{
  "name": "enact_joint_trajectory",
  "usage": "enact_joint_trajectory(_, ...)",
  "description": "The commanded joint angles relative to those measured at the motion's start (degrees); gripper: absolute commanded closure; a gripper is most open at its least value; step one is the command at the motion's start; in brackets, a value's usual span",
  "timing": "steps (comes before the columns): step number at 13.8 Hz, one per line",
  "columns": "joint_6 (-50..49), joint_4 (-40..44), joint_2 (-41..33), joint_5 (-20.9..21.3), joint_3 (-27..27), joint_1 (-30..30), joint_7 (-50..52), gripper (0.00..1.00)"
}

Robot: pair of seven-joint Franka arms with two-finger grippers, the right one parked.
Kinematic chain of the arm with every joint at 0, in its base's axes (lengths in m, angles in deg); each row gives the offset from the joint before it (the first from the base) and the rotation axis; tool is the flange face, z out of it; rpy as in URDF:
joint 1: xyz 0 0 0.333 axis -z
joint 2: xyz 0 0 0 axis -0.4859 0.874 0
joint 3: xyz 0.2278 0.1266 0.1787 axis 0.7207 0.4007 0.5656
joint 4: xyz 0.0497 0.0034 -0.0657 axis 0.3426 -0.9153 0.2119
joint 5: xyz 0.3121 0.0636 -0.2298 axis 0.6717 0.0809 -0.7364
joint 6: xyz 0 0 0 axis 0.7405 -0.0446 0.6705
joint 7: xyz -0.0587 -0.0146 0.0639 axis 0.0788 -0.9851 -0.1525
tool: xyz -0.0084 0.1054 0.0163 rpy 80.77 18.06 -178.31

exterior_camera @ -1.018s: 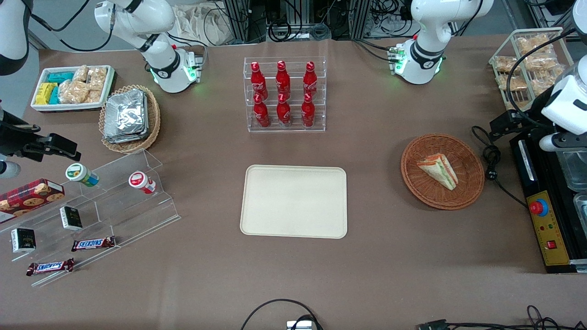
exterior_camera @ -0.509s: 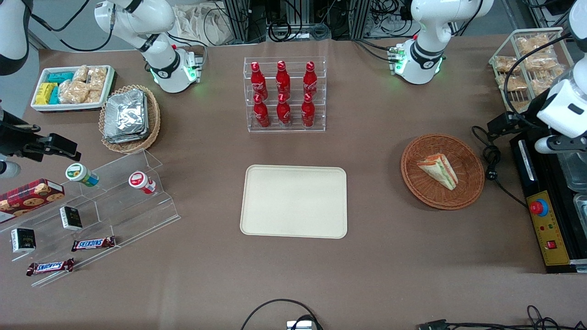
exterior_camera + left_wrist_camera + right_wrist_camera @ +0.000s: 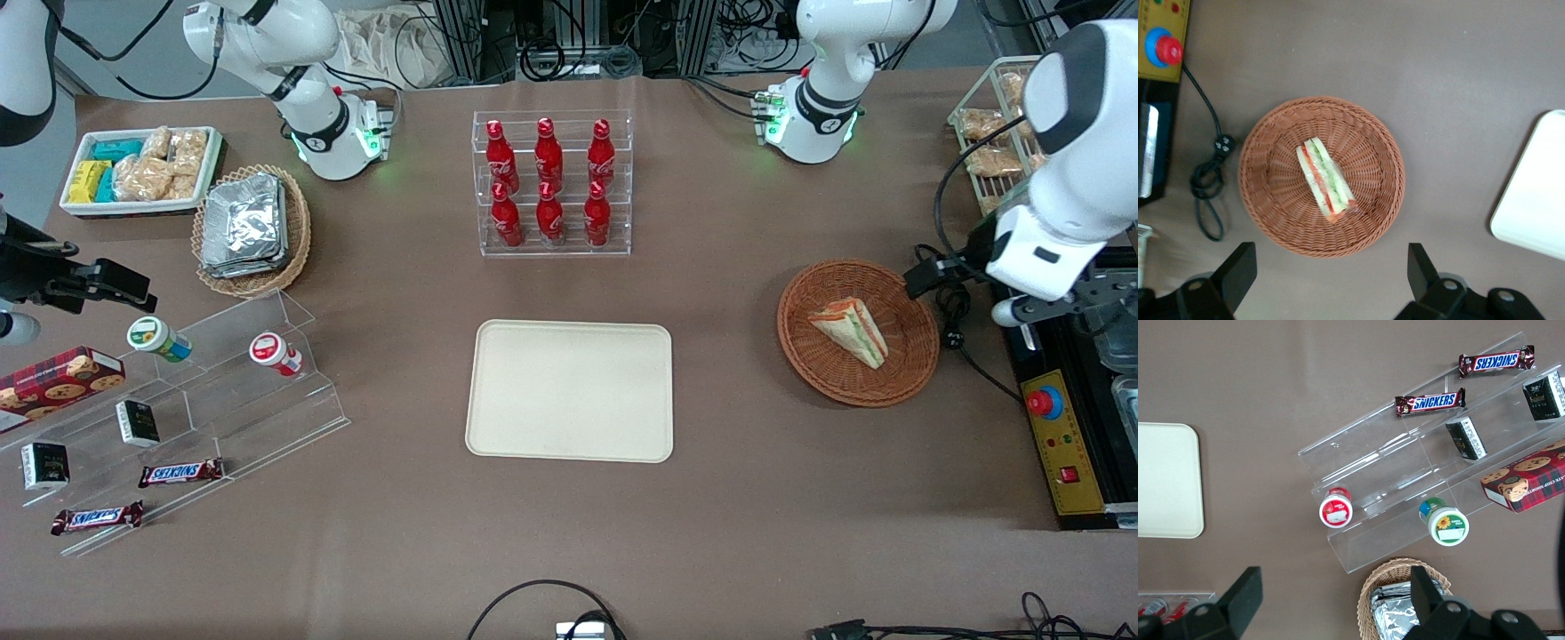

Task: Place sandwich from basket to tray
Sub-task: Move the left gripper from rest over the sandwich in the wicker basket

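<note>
One tray lies flat on the brown table, about midway along its length and closer to the front edge than the clear rack of red bottles. Its cream surface is bare, and one rounded corner of it shows in the left wrist view. Toward the working arm's end of the table sits the round wicker basket, well apart from the tray. The sandwich lies inside the basket, near its middle, resting on its side so the orange-red and green layers show along the cut edge. A coiled black cable rests on the table just beside the basket's rim, near the black control box with its red button at the table's end. The gripper hangs above the table just next to the basket, holding nothing, its two fingers spread wide apart.
</note>
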Motion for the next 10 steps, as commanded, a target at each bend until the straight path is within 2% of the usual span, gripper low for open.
enact_joint_trajectory(1,6.9,-10.0,-4.9,0.6,-0.6,0.4,6.4,0.00)
enact_joint_trajectory(4,13.4,-17.2,-6.2,0.6,-0.6,0.1,8.9,0.00)
enact_joint_trajectory(10,24.0,-26.3,-5.6,0.5,-0.6,-0.1,15.5,0.00)
